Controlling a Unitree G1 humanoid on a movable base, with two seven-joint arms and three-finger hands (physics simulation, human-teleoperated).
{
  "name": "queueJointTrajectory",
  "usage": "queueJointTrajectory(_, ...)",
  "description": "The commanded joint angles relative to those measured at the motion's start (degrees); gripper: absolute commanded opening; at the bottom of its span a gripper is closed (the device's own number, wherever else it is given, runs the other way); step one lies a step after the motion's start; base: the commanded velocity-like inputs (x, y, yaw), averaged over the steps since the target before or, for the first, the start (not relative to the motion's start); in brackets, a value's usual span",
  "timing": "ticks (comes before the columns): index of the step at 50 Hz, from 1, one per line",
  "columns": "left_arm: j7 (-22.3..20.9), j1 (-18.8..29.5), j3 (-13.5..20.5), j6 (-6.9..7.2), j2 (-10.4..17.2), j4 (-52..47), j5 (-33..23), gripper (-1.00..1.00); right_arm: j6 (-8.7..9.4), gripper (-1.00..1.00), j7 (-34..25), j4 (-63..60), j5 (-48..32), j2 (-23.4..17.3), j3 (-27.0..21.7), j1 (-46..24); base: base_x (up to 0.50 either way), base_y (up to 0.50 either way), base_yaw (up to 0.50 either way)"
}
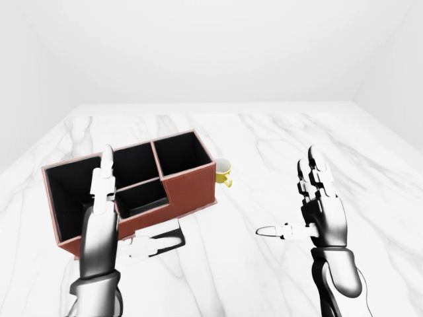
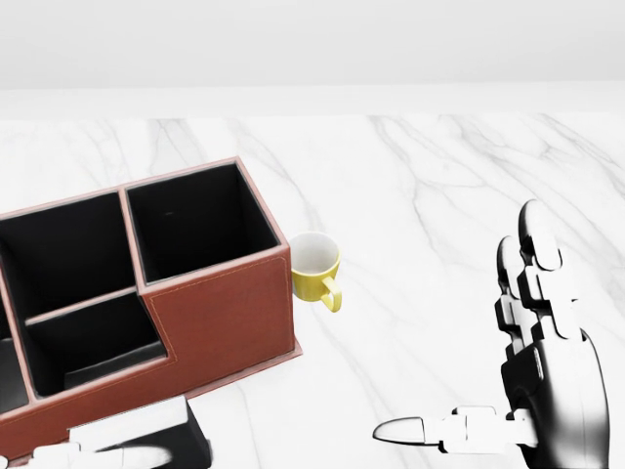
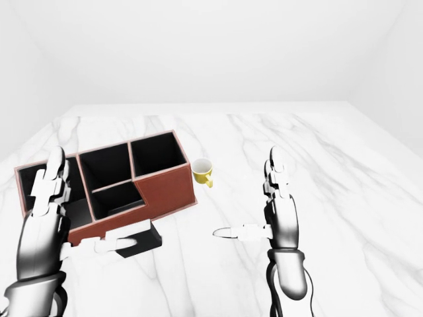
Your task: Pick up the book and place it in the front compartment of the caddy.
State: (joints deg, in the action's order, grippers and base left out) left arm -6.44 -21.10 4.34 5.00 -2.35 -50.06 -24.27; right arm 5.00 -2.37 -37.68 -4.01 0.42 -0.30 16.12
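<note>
Nearest the camera, the left hand (image 3: 46, 224) stands upright with its glossy, segmented fingers (image 1: 104, 178) pointing straight up and its thumb stretched sideways, so the hand is spread wide and grips nothing. The thumb hovers above the book (image 3: 135, 238), a flat, dark block with a pale upper face, resting on the table (image 2: 439, 195) just below the caddy's low wall in the head view.

The right hand (image 1: 320, 214) is also splayed apart and empty, fingers vertical and thumb jutting leftward, hovering over bare marble well to the right of the book.

The caddy (image 2: 220, 303) is a boxy, reddish-brown, leather-looking organiser with pale stitching along its edges and black-lined, rectangular compartments; the compartment nearest the book has a lower wall than the taller ones behind it.

Just beside the caddy's right wall sits a small yellow mug (image 2: 314, 266), round, white inside, its handle turned toward the bottom right.

The table is white marble with grey veins, smooth and glossy, running up to plain white walls.
</note>
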Motion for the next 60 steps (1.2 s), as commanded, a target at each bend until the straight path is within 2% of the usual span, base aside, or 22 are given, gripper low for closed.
queueJointTrajectory(1,1.9,-2.3,-4.2,0.0,0.7,-1.7,-17.3,1.0,0.0,1.0,-0.1,-0.1,0.3,0.0,0.0,0.2,0.0,0.0,0.0)
queueJointTrajectory(3,2.6,-3.3,-6.2,0.0,1.1,-1.5,-21.9,1.0,0.0,1.0,-0.1,-0.4,0.4,0.0,-0.1,0.4,0.0,0.0,0.0)
queueJointTrajectory(5,3.0,-3.7,-7.0,0.0,1.2,-1.4,-23.9,1.0,0.0,1.0,-0.1,-0.5,0.4,0.0,-0.1,0.4,0.0,0.0,0.0)
queueJointTrajectory(6,2.4,-4.0,-8.1,0.0,1.5,-1.1,-26.0,1.0,0.0,1.0,-0.1,-0.5,0.4,0.0,-0.1,0.5,0.0,0.0,0.0)
queueJointTrajectory(7,3.7,-4.5,-9.8,0.0,1.8,-0.6,-29.2,1.0,0.0,1.0,-0.2,-0.5,0.5,0.0,-0.1,0.7,0.0,0.0,0.0)
queueJointTrajectory(11,5.5,-4.0,-11.6,0.0,2.2,0.6,-34.7,1.0,0.0,1.0,-0.3,-0.5,0.8,0.1,-0.3,1.3,0.0,0.0,0.0)
queueJointTrajectory(23,8.5,-4.5,-15.2,0.0,4.1,3.1,-45.6,1.0,0.0,1.0,-0.5,-0.4,1.2,0.3,-0.6,1.9,0.0,0.0,0.0)
queueJointTrajectory(39,8.3,-4.6,-14.9,0.0,4.8,6.6,-50.5,1.0,0.0,1.0,-0.3,0.3,1.4,0.3,-0.7,1.4,0.0,0.0,0.0)
queueJointTrajectory(47,10.0,-7.4,-13.9,0.0,5.2,8.4,-49.5,1.0,0.0,1.0,-0.4,0.0,1.6,0.3,-0.8,1.9,0.0,0.0,0.0)
queueJointTrajectory(49,9.6,-7.7,-14.0,0.0,5.5,9.1,-47.0,1.0,0.0,1.0,-0.5,0.1,1.6,0.3,-0.9,1.8,0.0,0.0,0.0)
queueJointTrajectory(56,11.6,-7.6,-18.1,0.0,6.7,15.2,-50.7,1.0,0.0,1.0,-0.3,0.5,1.5,0.3,-0.5,1.2,0.0,0.0,0.0)
queueJointTrajectory(60,12.4,-7.3,-18.0,0.0,7.4,17.4,-50.3,1.0,0.0,1.0,-0.4,0.4,1.6,0.2,-0.6,1.4,0.0,0.0,0.0)
